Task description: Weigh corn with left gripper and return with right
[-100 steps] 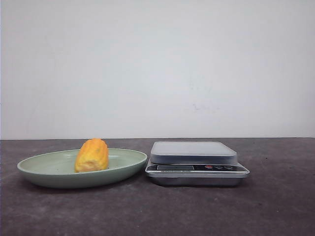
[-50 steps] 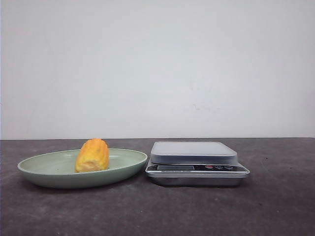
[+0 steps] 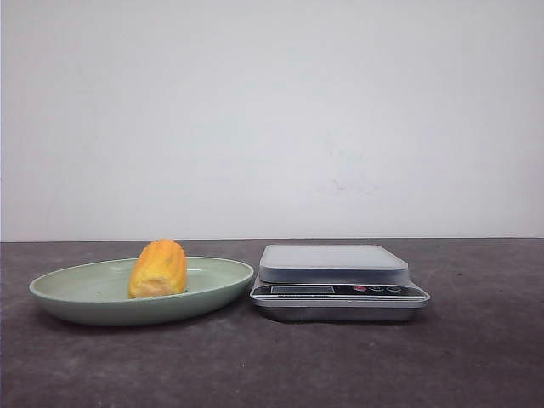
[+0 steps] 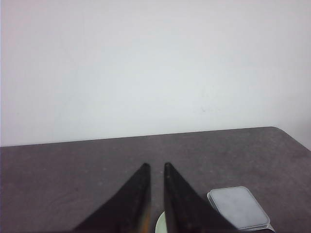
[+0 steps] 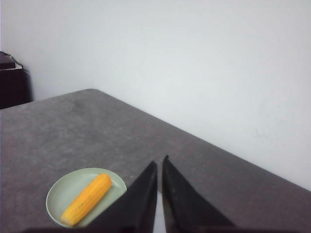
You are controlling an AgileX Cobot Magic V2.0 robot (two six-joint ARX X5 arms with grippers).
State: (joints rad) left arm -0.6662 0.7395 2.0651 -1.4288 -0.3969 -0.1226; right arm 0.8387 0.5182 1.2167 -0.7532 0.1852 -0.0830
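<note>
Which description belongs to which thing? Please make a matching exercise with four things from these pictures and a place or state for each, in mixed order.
Column one:
1. corn
2. green plate
3. kitchen scale
4. left claw

Column two:
A. stands on the table to the right of the plate, nothing on its platform
B. lies on the plate
C. fingers almost together, holding nothing, above the table
D. sits on the table to the left of the scale

Right pairs: 1-B, 2-D, 3-A, 4-C
</note>
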